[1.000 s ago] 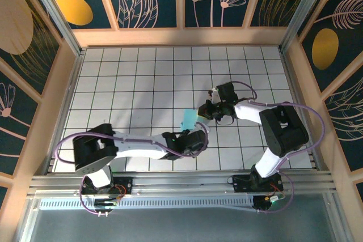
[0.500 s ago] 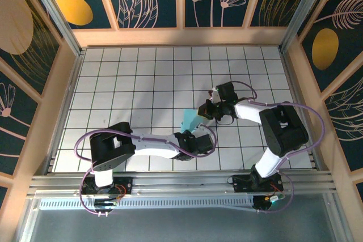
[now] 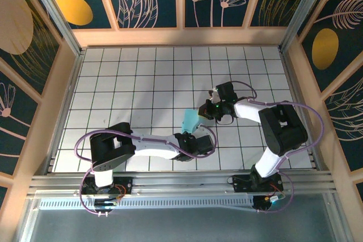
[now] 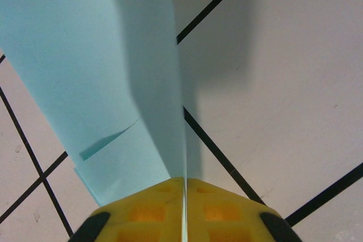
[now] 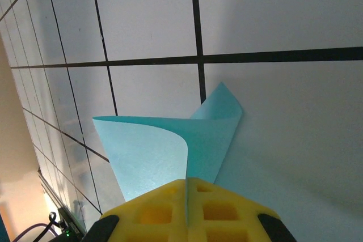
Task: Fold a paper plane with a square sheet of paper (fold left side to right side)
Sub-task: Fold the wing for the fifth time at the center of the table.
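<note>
Blue paper (image 3: 189,119) tight between left and right jaws

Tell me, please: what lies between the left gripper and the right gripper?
The light-blue sheet of paper lies there, seen in the top external view. The left gripper and the right gripper are each shut on one end of it.

place: robot test cell | evidence: gridded white tabletop (image 3: 142,83), aluminium rail (image 3: 181,184), decorated panel walls (image 3: 147,4)

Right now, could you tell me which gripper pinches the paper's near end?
The left gripper: it is shut on the near end of the paper, while the right gripper pinches its far side.
</note>
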